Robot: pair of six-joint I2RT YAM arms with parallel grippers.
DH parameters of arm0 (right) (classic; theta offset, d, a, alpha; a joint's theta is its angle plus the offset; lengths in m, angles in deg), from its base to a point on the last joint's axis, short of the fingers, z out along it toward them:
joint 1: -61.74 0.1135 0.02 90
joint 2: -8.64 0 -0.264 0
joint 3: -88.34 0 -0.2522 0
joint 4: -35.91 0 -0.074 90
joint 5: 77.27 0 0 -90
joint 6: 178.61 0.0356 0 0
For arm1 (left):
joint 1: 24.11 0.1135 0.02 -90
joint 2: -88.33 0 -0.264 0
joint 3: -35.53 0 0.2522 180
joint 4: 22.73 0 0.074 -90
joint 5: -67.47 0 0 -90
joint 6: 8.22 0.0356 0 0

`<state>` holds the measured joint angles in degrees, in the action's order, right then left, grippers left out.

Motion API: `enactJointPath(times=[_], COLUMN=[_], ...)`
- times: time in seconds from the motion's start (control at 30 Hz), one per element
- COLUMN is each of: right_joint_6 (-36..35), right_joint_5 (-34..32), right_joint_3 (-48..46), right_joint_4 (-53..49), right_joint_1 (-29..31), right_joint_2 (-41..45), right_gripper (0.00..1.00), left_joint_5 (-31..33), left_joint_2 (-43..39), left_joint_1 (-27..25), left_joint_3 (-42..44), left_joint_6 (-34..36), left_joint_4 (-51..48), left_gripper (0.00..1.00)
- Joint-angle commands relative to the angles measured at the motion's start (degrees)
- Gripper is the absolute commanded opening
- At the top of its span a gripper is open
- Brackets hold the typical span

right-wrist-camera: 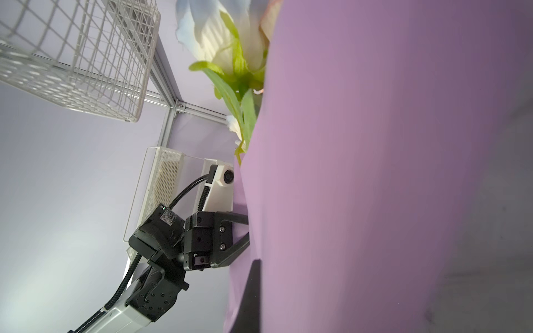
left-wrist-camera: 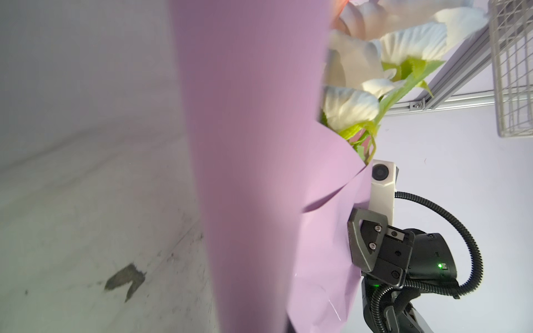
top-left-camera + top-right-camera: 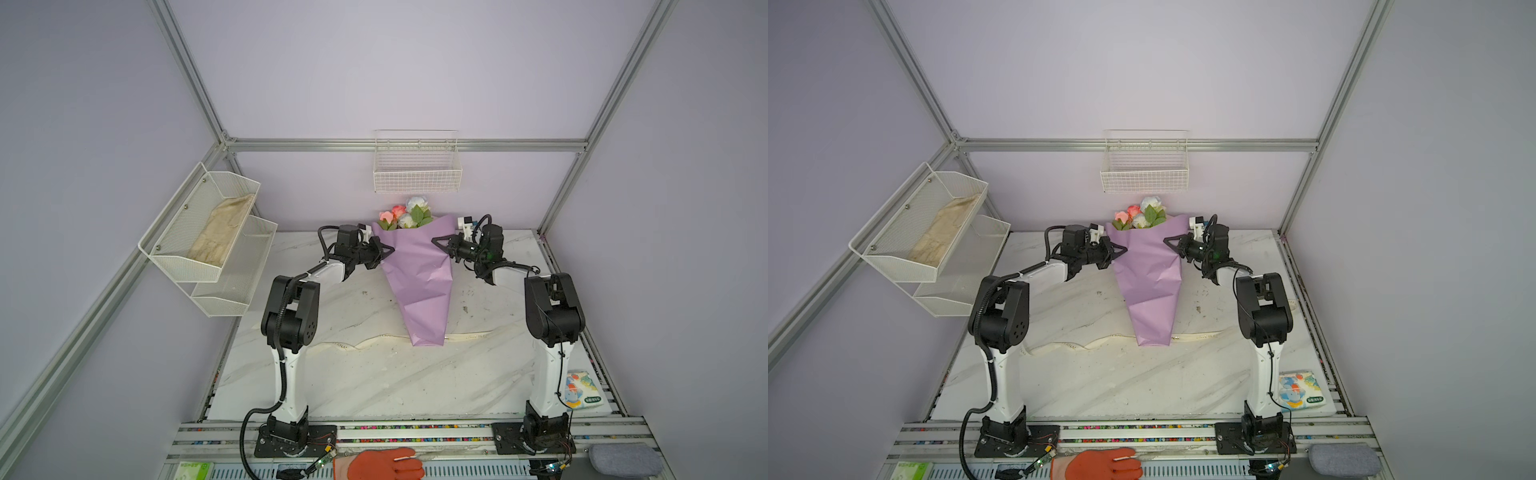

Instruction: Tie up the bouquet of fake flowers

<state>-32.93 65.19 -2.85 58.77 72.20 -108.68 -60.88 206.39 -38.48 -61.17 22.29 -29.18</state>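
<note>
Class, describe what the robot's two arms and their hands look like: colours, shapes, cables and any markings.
The left arm and right arm have white shells with chunky black joints. The left hand and right hand are black, with pointed triangular fingers. A black ribbed cable runs up the left arm; a thin black wire follows the right.

left pincer (image 3: 392, 250) closed | right pincer (image 3: 434, 240) closed | arms extended inward

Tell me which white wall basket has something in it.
The upper mesh basket on the left wall: a beige cloth lies in it. The mesh basket below it and the wire basket on the back wall show nothing inside.
</note>
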Motion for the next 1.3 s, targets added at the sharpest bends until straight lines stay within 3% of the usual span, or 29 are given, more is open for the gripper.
enactJointPath(times=[0.0, 0.4, 0.6, 0.83, 0.93, 1.0, 1.07, 1.13, 1.27], right_joint_6=[-1.55, -0.89, -1.41, -3.72, -4.56, -5.28, -6.20, -7.68, -10.62], right_joint_5=[-1.93, -6.19, -7.12, -7.86, -8.17, -8.57, -8.80, -9.42, -9.75], right_joint_3=[-5.86, -28.50, -35.80, -37.34, -36.83, -36.73, -36.40, -35.64, -34.15], right_joint_4=[3.12, 10.64, 15.89, 18.45, 17.23, 16.28, 15.02, 11.91, 6.86], right_joint_1=[-0.33, 2.43, 2.71, 2.72, 2.70, 2.68, 2.72, 2.71, 2.69], right_joint_2=[5.78, 16.13, 13.96, 7.31, 5.51, 5.18, 5.36, 5.99, 7.38], right_gripper=[0.02, 0.03, 0.03, 0.06, 0.14, 0.20, 0.16, 0.20, 0.21], left_joint_5=[0.41, 3.47, 5.22, 6.79, 6.53, 6.71, 6.62, 6.53, 6.58], left_joint_2=[-5.36, -12.89, -12.31, -8.45, -6.50, -5.86, -5.41, -5.20, -5.28], left_joint_1=[-0.53, -5.25, -6.46, -6.46, -6.44, -6.46, -6.46, -6.46, -6.46], left_joint_3=[6.84, 23.77, 30.06, 29.94, 29.76, 30.15, 30.34, 30.38, 30.11], left_joint_6=[0.17, 1.82, 2.56, 5.40, 5.52, 5.43, 5.43, 5.52, 5.61], left_joint_4=[3.49, 7.92, 12.27, 13.34, 13.32, 13.47, 13.78, 13.78, 13.47], left_gripper=[0.00, 0.00, 0.00, 0.00, 0.00, 0.00, 0.00, 0.03, 0.08])
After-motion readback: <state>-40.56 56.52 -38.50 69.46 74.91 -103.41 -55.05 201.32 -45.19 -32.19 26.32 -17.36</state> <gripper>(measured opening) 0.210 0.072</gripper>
